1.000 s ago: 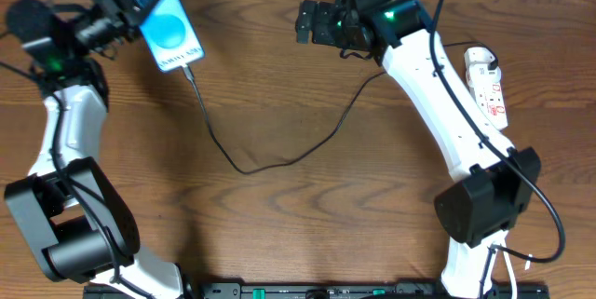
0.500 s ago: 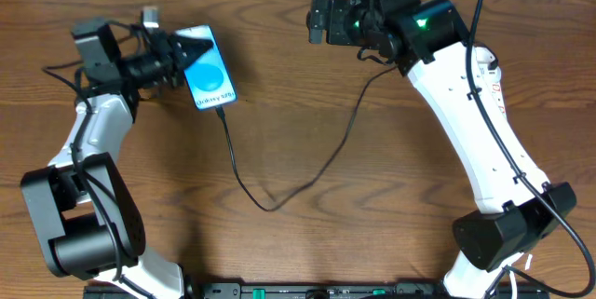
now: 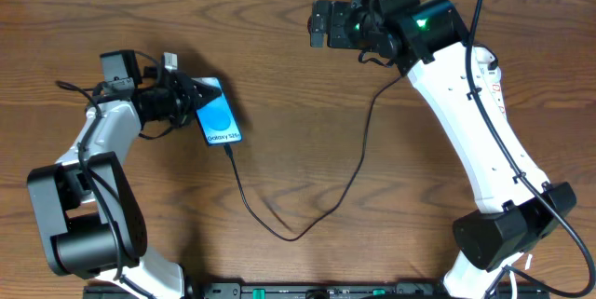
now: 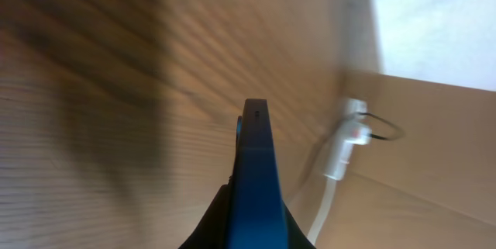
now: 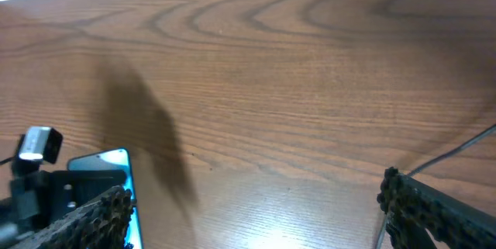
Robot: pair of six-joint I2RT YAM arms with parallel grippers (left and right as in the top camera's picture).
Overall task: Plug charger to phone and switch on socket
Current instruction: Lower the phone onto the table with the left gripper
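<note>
The left claw [image 3: 186,101] clamps the phone [image 3: 217,118] at nine o'clock, and the charger [image 3: 307,229] looks plugged in. The right claw [image 3: 318,25] hangs wide open and empty at twelve. Next it needs to reach the socket [image 4: 345,144] switch near two o'clock.

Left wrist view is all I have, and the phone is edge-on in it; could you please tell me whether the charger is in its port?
Observer: From overhead, the tip of the charger meets the lower edge of the phone, so it looks plugged in.
Operator: Thank you. What is the right gripper doing?
Observer: The right gripper hangs open and empty near the far edge of the table.
Operator: And where is the socket, please?
Observer: The socket lies toward the right side of the table, partly hidden under the right arm.
</note>
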